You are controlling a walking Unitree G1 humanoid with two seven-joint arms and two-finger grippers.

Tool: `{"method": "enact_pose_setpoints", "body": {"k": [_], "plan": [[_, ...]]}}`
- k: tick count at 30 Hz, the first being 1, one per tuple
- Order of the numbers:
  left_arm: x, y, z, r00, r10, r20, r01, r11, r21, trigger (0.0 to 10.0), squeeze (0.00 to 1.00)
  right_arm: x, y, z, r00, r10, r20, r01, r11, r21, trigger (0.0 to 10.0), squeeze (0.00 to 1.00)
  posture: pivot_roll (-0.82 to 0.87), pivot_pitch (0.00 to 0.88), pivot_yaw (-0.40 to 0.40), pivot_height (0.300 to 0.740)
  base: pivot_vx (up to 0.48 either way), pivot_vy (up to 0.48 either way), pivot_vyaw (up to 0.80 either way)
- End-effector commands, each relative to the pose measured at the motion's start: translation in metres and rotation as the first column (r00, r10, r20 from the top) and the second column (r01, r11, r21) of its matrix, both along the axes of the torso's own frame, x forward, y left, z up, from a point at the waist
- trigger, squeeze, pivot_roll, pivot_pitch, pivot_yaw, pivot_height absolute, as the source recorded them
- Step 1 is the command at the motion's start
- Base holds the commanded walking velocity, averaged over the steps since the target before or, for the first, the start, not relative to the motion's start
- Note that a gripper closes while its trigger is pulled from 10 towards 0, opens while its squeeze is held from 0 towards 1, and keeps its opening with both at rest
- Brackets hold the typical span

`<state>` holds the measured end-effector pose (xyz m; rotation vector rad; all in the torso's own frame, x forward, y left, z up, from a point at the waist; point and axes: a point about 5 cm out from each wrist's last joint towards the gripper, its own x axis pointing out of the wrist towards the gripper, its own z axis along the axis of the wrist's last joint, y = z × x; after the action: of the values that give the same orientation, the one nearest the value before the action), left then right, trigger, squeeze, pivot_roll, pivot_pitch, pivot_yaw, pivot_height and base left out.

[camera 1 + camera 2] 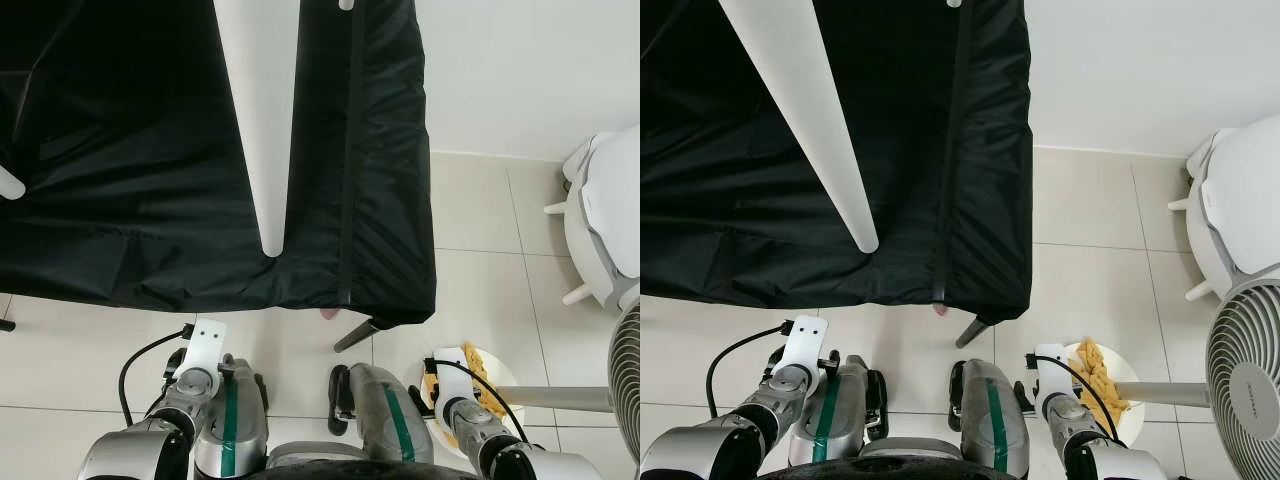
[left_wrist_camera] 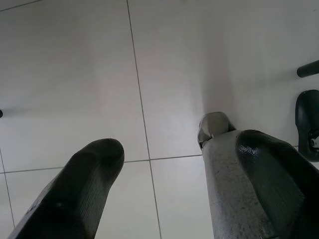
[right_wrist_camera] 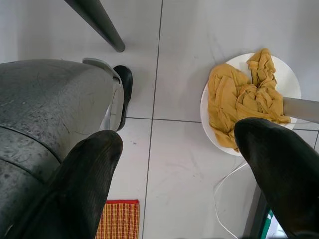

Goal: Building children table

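Observation:
A long white tapered table leg point(image 1: 262, 120) stands upright on a black cloth-covered surface point(image 1: 120, 150) in front of me, its rounded end down. Another white rounded end point(image 1: 8, 183) pokes in at the far left of the cloth, and a third point(image 1: 346, 4) at the top edge. Both arms hang low beside my legs. My left gripper point(image 2: 177, 147) is open over bare floor tiles. My right gripper point(image 3: 179, 139) is open too, above the floor next to my right foot.
A black metal leg point(image 1: 355, 335) slants from under the cloth's near right corner. A standing fan point(image 1: 1245, 380) is at my right, its white round base point(image 3: 291, 82) holding a yellow cloth point(image 3: 239, 94). A white seat point(image 1: 605, 200) stands further right. A red-yellow mat point(image 3: 117, 219) lies near my foot.

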<state>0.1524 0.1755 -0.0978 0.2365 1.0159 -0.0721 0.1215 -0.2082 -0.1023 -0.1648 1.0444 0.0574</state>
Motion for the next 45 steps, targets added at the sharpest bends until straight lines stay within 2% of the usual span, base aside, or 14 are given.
{"method": "enact_pose_setpoints", "body": {"k": [1,30,42,45], "plan": [[-0.0191,-0.0003,-0.0076,0.997,-0.007,-0.082,0.007,1.0,-0.008,10.0,0.0,-0.0103,0.0058,-0.0043,0.999,0.001,-0.038,0.0,1.0,0.021,10.0,0.0,0.08,0.06,-0.025,0.74,0.0,0.0,0.0],[-0.0203,0.0017,-0.008,0.996,-0.001,-0.09,0.001,1.0,0.0,10.0,0.0,-0.0108,0.0059,-0.0044,0.999,-0.001,-0.039,0.002,1.0,0.023,10.0,0.0,0.09,0.064,-0.024,0.74,-0.209,0.0,0.0],[-0.0179,0.0026,-0.0068,0.997,0.002,-0.072,-0.002,1.0,-0.008,10.0,0.0,-0.0116,0.0047,-0.0044,0.999,-0.007,-0.038,0.008,1.0,0.023,10.0,0.0,0.08,0.073,-0.024,0.74,0.0,0.0,0.0],[-0.0161,0.003,-0.0061,0.998,-0.022,-0.067,0.022,1.0,0.0,10.0,0.0,-0.01,0.0042,-0.004,0.999,-0.002,-0.039,0.003,1.0,0.019,10.0,0.0,0.08,0.076,-0.026,0.74,0.0,0.0,0.0]]}}
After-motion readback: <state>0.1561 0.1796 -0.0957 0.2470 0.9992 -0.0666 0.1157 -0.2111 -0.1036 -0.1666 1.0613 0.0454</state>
